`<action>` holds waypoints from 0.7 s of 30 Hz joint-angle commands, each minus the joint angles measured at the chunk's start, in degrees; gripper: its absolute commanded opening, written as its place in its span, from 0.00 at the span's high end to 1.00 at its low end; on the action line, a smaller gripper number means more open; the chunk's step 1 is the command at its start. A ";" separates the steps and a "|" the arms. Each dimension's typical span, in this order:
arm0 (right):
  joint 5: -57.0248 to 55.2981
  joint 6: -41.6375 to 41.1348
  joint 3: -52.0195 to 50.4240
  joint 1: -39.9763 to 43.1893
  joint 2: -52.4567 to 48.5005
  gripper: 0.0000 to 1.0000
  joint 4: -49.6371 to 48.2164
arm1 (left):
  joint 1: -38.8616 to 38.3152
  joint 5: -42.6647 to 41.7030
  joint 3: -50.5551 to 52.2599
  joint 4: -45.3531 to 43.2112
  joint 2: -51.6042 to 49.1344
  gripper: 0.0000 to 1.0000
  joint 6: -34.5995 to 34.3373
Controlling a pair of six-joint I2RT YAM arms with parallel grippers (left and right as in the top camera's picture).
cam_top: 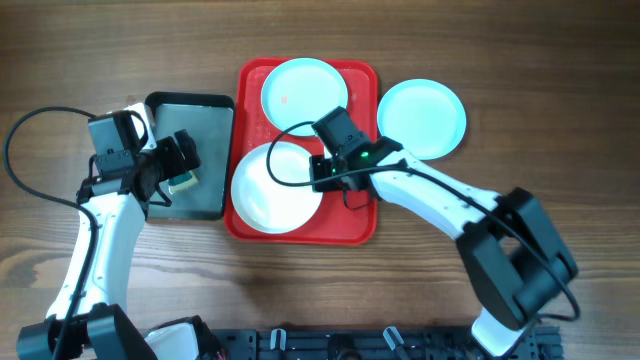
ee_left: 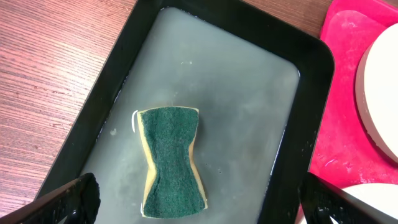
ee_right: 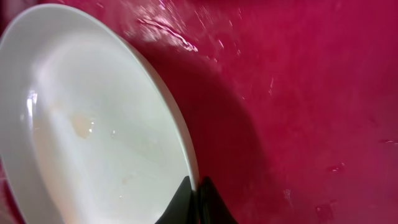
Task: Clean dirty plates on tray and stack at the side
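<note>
On the red tray (cam_top: 355, 225) lie a white plate (cam_top: 270, 190) at the front left and a light blue plate (cam_top: 300, 90) with a small reddish smudge at the back. Another light blue plate (cam_top: 422, 117) rests on the table to the tray's right. My right gripper (cam_top: 322, 172) is shut on the white plate's (ee_right: 93, 130) right rim, one finger inside the rim and one outside (ee_right: 194, 202). My left gripper (ee_left: 199, 205) is open above a green and yellow sponge (ee_left: 171, 163), its fingertips (ee_left: 78, 196) wide apart on either side of it.
A dark grey metal tray (cam_top: 210, 130) holding shallow cloudy water (ee_left: 236, 93) stands left of the red tray (ee_left: 348, 106), with the sponge (cam_top: 185, 180) in it. Cables trail from both arms over the table.
</note>
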State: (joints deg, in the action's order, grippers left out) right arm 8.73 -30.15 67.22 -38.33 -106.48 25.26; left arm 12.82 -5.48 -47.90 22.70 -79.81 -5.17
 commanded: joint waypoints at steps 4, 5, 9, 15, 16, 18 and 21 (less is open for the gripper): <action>0.02 3.74 2.01 -0.28 4.74 0.95 -0.11 | 0.15 -0.48 -0.26 -0.13 0.33 0.00 0.24; 0.20 4.39 1.99 -0.28 4.74 0.96 -0.11 | 0.15 -0.48 -0.26 -0.13 0.33 0.00 0.26; 0.31 4.68 1.99 -0.28 4.72 0.96 -0.37 | 0.15 -0.50 -0.26 -0.13 0.33 0.00 0.24; 0.31 4.63 2.01 -0.28 4.74 0.96 -0.68 | 0.15 -0.50 -0.26 -0.13 0.33 0.00 0.26; 0.33 4.61 2.01 -0.28 4.74 0.96 -0.92 | 0.15 -0.50 -0.26 -0.13 0.33 0.00 0.24; 0.35 4.50 1.99 -0.28 4.74 0.96 -1.42 | 0.17 -0.48 -0.26 -0.13 0.33 0.00 0.24; 0.31 4.48 1.99 -0.28 4.74 0.96 -2.05 | 0.15 -0.48 -0.26 -0.13 0.33 0.00 0.24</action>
State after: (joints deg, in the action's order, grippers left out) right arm 8.78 -26.04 68.01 -38.33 -103.04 23.90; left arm 12.82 -5.48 -47.90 22.70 -79.81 -5.19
